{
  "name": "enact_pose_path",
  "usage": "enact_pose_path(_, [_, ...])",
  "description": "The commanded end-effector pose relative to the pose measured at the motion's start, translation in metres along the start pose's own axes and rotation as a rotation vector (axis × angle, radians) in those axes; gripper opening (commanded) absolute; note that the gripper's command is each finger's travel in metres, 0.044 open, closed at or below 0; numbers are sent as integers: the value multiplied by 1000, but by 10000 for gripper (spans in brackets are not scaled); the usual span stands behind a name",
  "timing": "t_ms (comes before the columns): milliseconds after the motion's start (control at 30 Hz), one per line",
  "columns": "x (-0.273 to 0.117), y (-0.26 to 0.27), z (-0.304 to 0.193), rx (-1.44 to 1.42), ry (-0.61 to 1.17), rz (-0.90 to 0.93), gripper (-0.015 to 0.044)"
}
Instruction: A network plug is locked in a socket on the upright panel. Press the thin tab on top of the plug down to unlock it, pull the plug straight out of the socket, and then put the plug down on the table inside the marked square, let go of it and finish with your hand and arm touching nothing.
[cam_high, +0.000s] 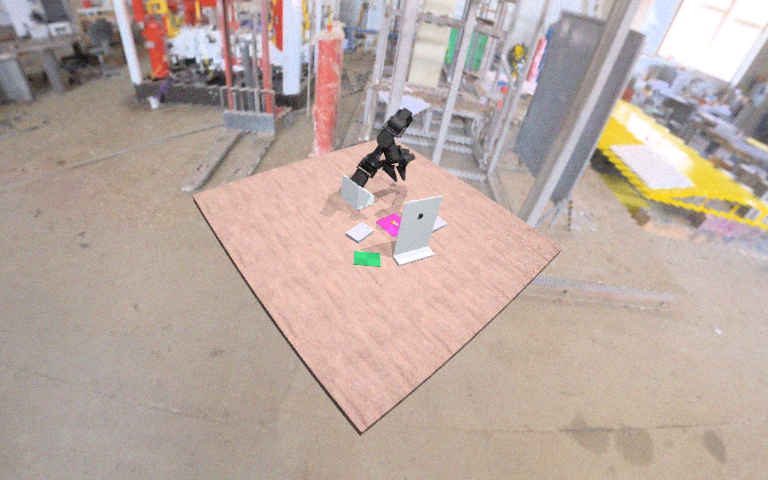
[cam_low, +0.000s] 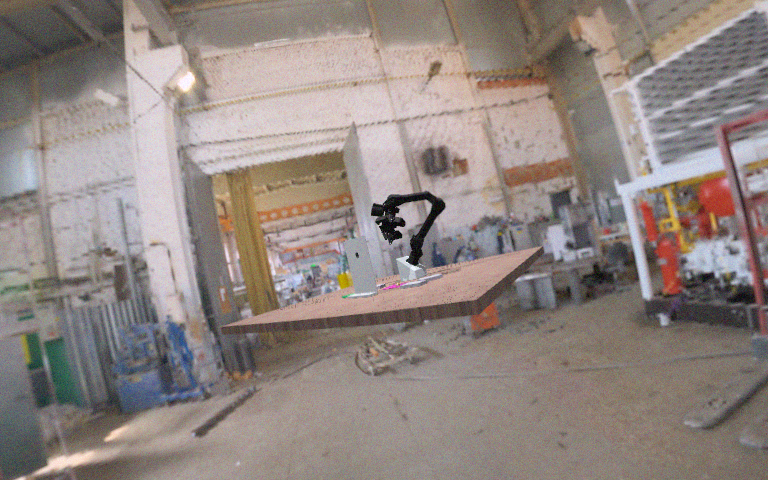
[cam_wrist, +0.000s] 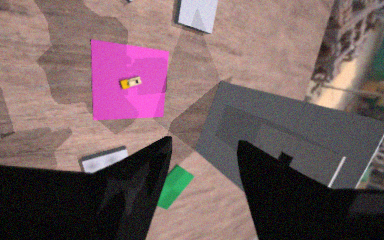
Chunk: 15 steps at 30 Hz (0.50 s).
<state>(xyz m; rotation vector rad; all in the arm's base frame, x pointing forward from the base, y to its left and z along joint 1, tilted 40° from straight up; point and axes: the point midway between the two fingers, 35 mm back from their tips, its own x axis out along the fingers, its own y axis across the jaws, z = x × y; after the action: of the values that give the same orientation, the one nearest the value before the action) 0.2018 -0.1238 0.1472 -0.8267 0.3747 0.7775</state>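
Note:
The small yellow and cream plug (cam_wrist: 130, 82) (cam_high: 394, 223) lies on the magenta marked square (cam_wrist: 106, 102) (cam_high: 387, 225), inside its edges and near its middle. My gripper (cam_wrist: 204, 145) (cam_high: 399, 179) (cam_low: 390, 242) is open and empty. It hangs well above the table, apart from the plug and the panel. The upright panel (cam_high: 415, 233) (cam_low: 361, 271) (cam_wrist: 300, 112) stands beside the square, and its dark socket opening (cam_high: 420, 216) (cam_low: 356, 255) (cam_wrist: 285, 158) shows no plug in it.
A green block (cam_high: 367, 259) (cam_wrist: 176, 187) lies on the table (cam_high: 339, 316) (cam_low: 441, 300). One pale flat block (cam_high: 359, 232) (cam_wrist: 105, 161) lies beside the square and another (cam_high: 438, 224) (cam_wrist: 197, 14) on its other side. The pale arm base (cam_high: 355, 194) (cam_low: 410, 270) stands behind the square.

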Motion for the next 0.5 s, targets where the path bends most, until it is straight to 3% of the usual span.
enact_pose_path(0, [-2, -1, 0, -4, 0, -1, 287])
enact_pose_path(200, [-2, -1, 0, -4, 0, -1, 440])
enact_pose_path(467, [-2, -1, 0, -4, 0, -1, 440])
